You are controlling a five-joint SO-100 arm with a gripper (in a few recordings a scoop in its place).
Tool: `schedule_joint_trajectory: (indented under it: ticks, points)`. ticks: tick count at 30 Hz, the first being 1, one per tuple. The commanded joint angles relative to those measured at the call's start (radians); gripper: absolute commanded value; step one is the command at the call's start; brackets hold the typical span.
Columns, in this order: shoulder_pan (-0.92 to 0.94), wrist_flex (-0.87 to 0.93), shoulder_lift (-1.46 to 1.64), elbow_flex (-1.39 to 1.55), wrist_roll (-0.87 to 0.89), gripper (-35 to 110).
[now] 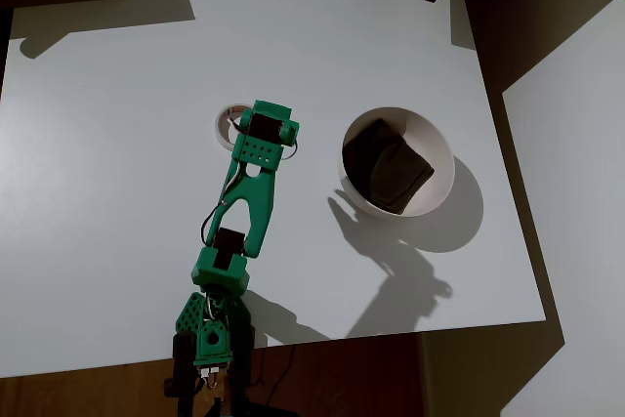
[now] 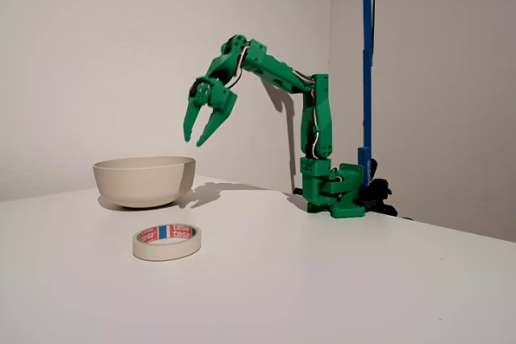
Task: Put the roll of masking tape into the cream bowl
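A: Where is the green arm (image 2: pixel 318 130)?
B: Based at the near edge of the white table (image 1: pixel 117 241) in the overhead view, reaching toward the table's middle. In the fixed view, raised high and bent over at the wrist

A: And the gripper (image 2: pixel 198 139)?
B: Held in the air in the fixed view, well above the table, pointing down. Fingers spread apart, nothing between them. Covering part of the tape from above in the overhead view (image 1: pixel 234 122)

A: The roll of masking tape (image 2: pixel 167 241)?
B: Lying flat on the table, apart from the gripper. An off-white ring with red and blue print inside, seen clearly in the fixed view. In the overhead view (image 1: pixel 226 121), only a curved sliver peeks out beside the arm's tip, nearer the table's middle than any edge

A: The cream bowl (image 1: pixel 441 161)?
B: Standing upright on the table toward the right edge in the overhead view, well apart from the tape. A dark brown cloth (image 1: pixel 387 165) bunched inside. In the fixed view (image 2: pixel 144 180), seen side-on beyond the tape, contents hidden by the wall
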Motion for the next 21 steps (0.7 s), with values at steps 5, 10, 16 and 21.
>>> schedule_joint_trajectory:
  ticks: [5, 10, 16, 21]
  points:
    - [-0.048, -0.034, -0.106, -0.094, -0.025, 13]
    - [-0.091, -0.029, -0.190, -0.133, -0.008, 13]
    - [-0.146, -0.058, -0.270, -0.135, 0.017, 13]
    - [-0.167, -0.083, -0.341, -0.135, 0.026, 13]
